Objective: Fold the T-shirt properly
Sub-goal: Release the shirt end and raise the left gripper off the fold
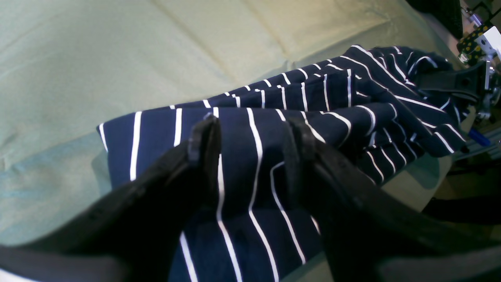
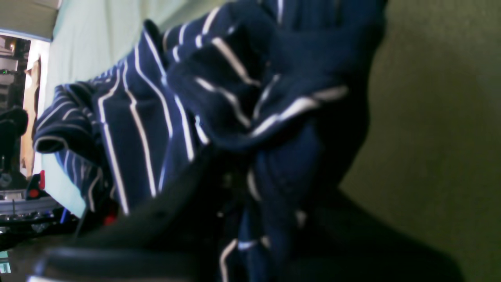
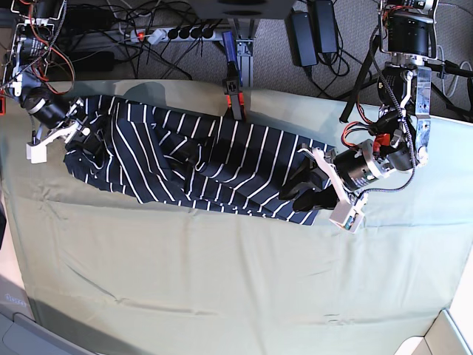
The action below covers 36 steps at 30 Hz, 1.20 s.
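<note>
While the T-shirt [image 3: 199, 159] lies stretched and rumpled along the counter's [image 3: 222, 296] far side, the right hand [image 2: 250, 184] is clenched on bunched cloth and the left hand [image 1: 250, 137] straddles its end, released; uneven pulls could twist the folds

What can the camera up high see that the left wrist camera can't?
Only the base view shows the whole striped T-shirt stretched across the table, both arms at its two ends, the green table cloth's bare front half, and the power strip with cables behind the table.

Only the left wrist view shows, up close, the left gripper with its two black fingers spread over the shirt's edge.

Both show the navy shirt with white stripes lying on the pale green cloth, and the right gripper at the shirt's far end.
</note>
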Available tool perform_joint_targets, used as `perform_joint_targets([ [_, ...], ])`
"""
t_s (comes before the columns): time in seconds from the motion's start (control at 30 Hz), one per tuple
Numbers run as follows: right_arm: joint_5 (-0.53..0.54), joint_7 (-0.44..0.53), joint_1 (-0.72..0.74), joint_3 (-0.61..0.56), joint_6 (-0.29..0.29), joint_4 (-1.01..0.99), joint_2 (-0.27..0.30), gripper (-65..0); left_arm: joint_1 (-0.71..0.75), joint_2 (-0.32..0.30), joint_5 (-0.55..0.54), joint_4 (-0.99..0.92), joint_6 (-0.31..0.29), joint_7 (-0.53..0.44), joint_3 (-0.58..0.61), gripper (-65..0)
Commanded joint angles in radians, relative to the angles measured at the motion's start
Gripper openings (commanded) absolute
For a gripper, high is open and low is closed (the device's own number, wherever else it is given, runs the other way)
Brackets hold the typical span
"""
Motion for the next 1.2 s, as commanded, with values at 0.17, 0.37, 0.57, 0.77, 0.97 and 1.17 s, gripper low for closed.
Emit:
perform_joint_targets([
  [0.17, 0.008, 0.028, 0.011, 0.021, 0.071, 0.011, 0.020, -65.0, -0.017, -0.003, -0.043, 0.014, -0.003, -0.021, -0.003, -36.1],
  [0.37, -0.065, 0.040, 0.024, 0.098, 0.072, 0.011, 0.042, -65.0, -0.019, -0.003, -0.192, 0.016, -0.032, 0.065, -0.003, -36.0],
  [0.57, -0.092, 0.041, 0.022, 0.131, 0.071, 0.011, 0.125, -65.0, -0.019, -0.003, -0.192, 0.016, -0.032, 0.069, -0.003, -36.0],
  [0.77, -0.008, 0.036, 0.024, 0.132, 0.072, 0.012, 0.184, -65.0, -0.013, -0.003, -0.120, 0.016, -0.032, 0.071, -0.003, -36.0],
  [0.97, 0.076, -0.009, 0.024, 0.132, 0.072, 0.027, 0.174, -65.0, 0.044, -0.003, -0.064, 0.016, -0.032, 0.076, -0.003, -36.0],
  [1.17, 0.083, -0.017, 0.024, 0.131, 0.072, 0.126, 0.169, -65.0, 0.092, -0.004, 0.042, 0.014, -0.032, 0.021, -0.003, -36.0],
])
